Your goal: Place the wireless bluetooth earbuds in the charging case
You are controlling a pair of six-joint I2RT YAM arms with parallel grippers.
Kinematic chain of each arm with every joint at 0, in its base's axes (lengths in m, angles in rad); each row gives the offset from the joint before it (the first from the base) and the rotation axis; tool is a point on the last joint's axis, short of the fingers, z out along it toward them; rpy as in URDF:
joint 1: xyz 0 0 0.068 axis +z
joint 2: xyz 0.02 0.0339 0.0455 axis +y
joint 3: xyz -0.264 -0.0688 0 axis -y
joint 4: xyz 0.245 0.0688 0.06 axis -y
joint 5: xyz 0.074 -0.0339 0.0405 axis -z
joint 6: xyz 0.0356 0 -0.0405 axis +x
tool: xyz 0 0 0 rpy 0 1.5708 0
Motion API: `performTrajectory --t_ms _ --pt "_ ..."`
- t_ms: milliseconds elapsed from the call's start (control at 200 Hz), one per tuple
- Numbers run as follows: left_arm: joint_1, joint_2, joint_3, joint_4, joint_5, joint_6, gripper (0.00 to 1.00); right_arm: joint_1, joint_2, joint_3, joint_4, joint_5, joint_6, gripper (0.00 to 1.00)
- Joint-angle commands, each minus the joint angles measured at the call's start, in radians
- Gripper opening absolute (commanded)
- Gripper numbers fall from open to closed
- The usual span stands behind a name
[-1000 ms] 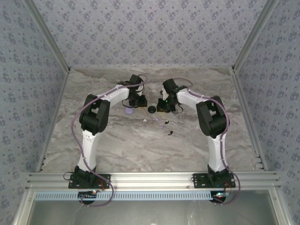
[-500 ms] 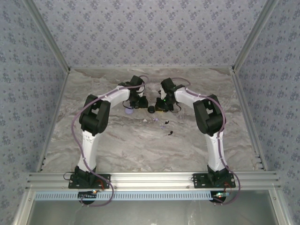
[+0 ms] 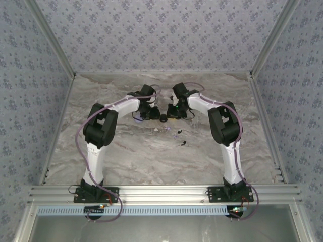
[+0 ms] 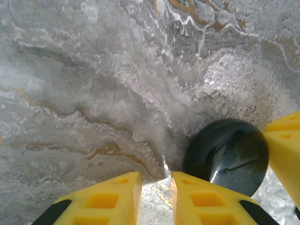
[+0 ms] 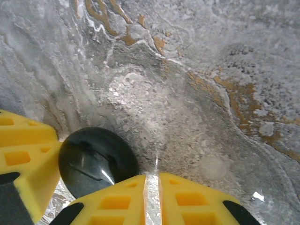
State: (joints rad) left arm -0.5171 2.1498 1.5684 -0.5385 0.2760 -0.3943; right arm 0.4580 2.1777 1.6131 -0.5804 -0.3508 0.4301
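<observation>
Top view: left pincer (image 4: pixel 155 187), black case (image 4: pixel 227 154) and right pincer (image 5: pixel 152 185) sit close together; the earbuds (image 3: pixel 176 134) lie loose on the table (image 3: pixel 116 156), nearer the arm bases.
Both pincers are closed on nothing, beside the glossy case. The earbuds look tiny, light and probably slippery, so you should pinch one across its body. Table edges are well away; only the pincers crowd each other.

The top camera is looking down from above and behind the arms (image 3: pixel 93 156), taking in the whole table (image 3: pixel 151 156) from near edge to far edge. Both wrist cameras are pointing down, very close to the tabletop toward the far edge. All three are sharing the same black case (image 3: pixel 163 117) (image 4: pixel 227 154) (image 5: pixel 96 159).
</observation>
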Motion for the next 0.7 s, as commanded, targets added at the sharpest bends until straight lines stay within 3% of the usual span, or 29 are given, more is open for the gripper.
performTrajectory --t_ms 0,150,365,695 --pt "-0.012 -0.042 -0.026 -0.073 -0.029 -0.009 0.25 0.002 -0.006 0.010 -0.048 0.040 0.007 0.17" --pt "0.007 -0.111 -0.069 -0.042 -0.037 -0.028 0.26 -0.012 -0.062 -0.027 -0.035 0.048 0.005 0.20" --pt "0.072 -0.206 -0.172 0.090 0.094 -0.085 0.34 -0.039 -0.130 -0.091 0.033 -0.011 0.011 0.23" --pt "0.098 -0.164 -0.185 0.197 0.235 -0.148 0.48 -0.053 -0.117 -0.126 0.143 -0.161 0.057 0.35"
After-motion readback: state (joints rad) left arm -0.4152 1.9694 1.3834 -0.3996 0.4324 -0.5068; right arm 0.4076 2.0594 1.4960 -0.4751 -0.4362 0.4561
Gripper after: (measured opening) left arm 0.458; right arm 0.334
